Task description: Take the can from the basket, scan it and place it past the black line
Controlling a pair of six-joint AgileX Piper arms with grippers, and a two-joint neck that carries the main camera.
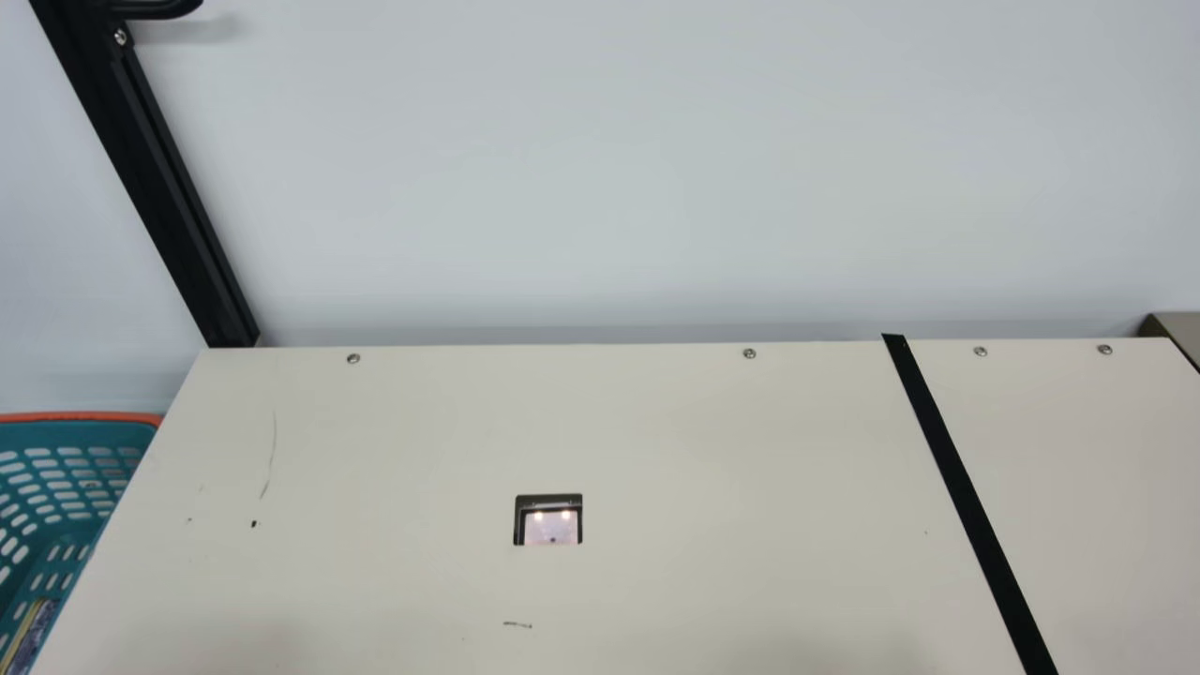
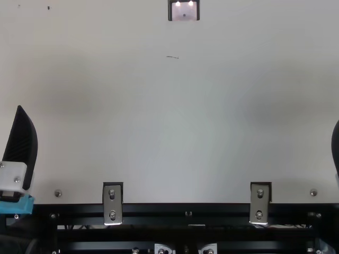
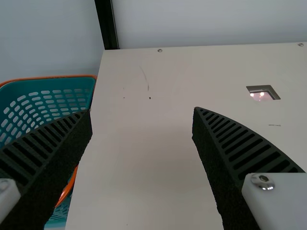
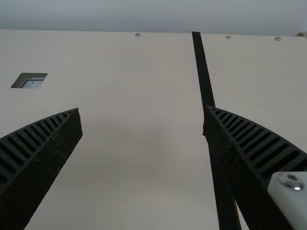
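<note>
My left gripper (image 2: pixel 22 143) is at the top view's left edge; in the left wrist view the left gripper (image 3: pixel 143 111) stands open, nothing between its fingers. At the top view's right edge is my right gripper (image 2: pixel 336 148); the right wrist view has the right gripper (image 4: pixel 142 109) open and empty too. The teal basket (image 1: pixel 80 417) with an orange rim stands left of the table. A blue and yellow item (image 1: pixel 30 633) lies in it; I cannot tell whether it is the can. The lit scanner (image 1: pixel 550 527) is set in the table, left of the black line (image 1: pixel 966 497).
The cream table (image 1: pixel 703 450) carries a few small marks and has screws along its far edge. A black post (image 1: pixel 155 169) rises at its far left corner, in front of a pale wall (image 1: pixel 609 169). Metal brackets (image 2: pixel 112 203) sit on the near edge.
</note>
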